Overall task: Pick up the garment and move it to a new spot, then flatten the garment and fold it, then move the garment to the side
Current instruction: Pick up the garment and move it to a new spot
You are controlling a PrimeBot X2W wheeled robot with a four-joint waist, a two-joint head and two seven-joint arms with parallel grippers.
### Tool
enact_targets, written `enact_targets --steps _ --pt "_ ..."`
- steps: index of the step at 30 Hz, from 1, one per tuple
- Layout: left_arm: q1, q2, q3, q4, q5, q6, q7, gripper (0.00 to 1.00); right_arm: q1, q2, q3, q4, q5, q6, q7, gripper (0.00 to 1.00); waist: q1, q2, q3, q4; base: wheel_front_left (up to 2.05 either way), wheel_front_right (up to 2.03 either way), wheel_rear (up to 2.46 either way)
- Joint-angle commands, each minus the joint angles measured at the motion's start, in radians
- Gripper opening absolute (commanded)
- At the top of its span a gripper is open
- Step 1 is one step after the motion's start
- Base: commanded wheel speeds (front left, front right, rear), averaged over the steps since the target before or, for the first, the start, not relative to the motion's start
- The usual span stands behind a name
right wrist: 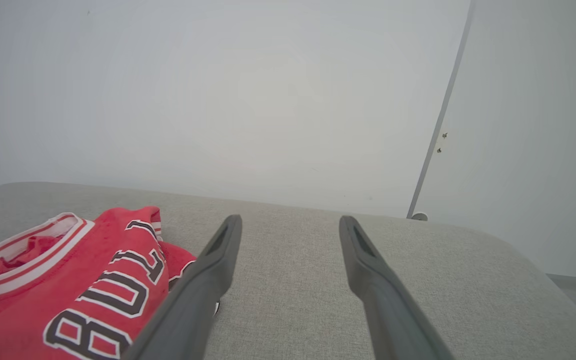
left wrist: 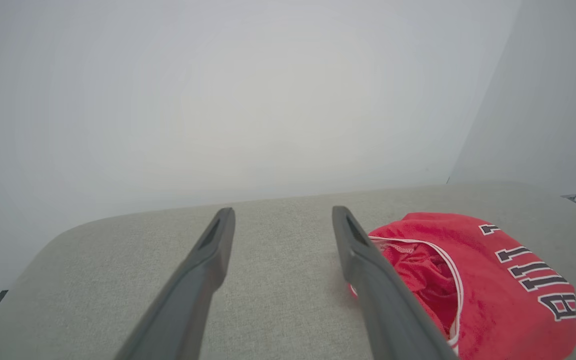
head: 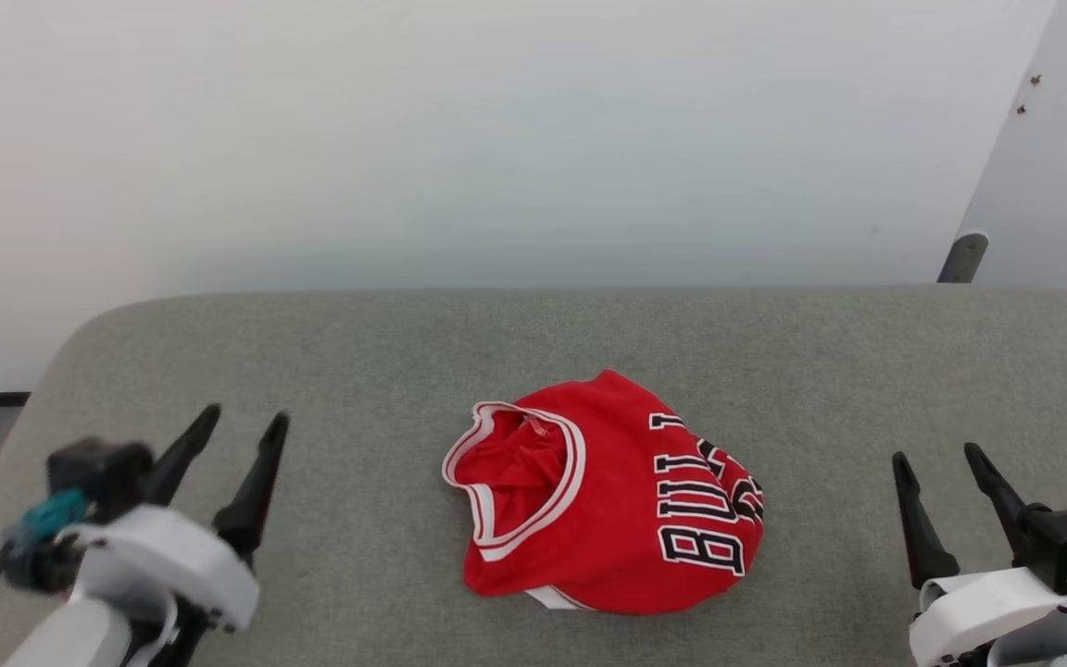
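The right gripper [right wrist: 289,222] hangs with its two dark fingers spread wide over the grey fabric counter [right wrist: 433,280]. Just to its left the garment [right wrist: 68,280] lies bunched, black lettering and striped trim facing up. A pale wall [right wrist: 218,100] stands beyond the far edge.

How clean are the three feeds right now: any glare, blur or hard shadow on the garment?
Head view: soft, even light, no glare; the garment is sharp and its lettering readable; the wrist behind the left gripper looks slightly smeared. Left wrist view: garment crisp, faint shadow at its edge, gripper soft near the lens. Right wrist view: lettering legible, right gripper likewise soft near the lens.
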Motion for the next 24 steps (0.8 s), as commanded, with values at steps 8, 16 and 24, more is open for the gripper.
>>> enact_targets --steps 8,16,24 --pt "0.147 0.019 0.067 0.015 -0.039 0.01 -0.101 1.0 0.034 -0.023 -0.022 0.011 0.016 -0.001 -0.029 1.0 0.0 0.0 -0.023 0.021 0.0 0.0 0.0" --pt "0.245 -0.009 0.173 0.032 -0.003 0.01 -0.132 1.0 0.075 -0.031 -0.053 0.02 0.005 -0.001 -0.055 1.0 0.0 0.0 -0.033 0.029 0.0 0.0 0.0" --pt "0.33 -0.078 0.322 0.006 0.09 -0.034 -0.13 1.0 0.112 -0.017 -0.084 0.024 -0.002 -0.001 -0.064 1.0 0.0 0.0 -0.03 0.022 0.0 0.0 0.0"
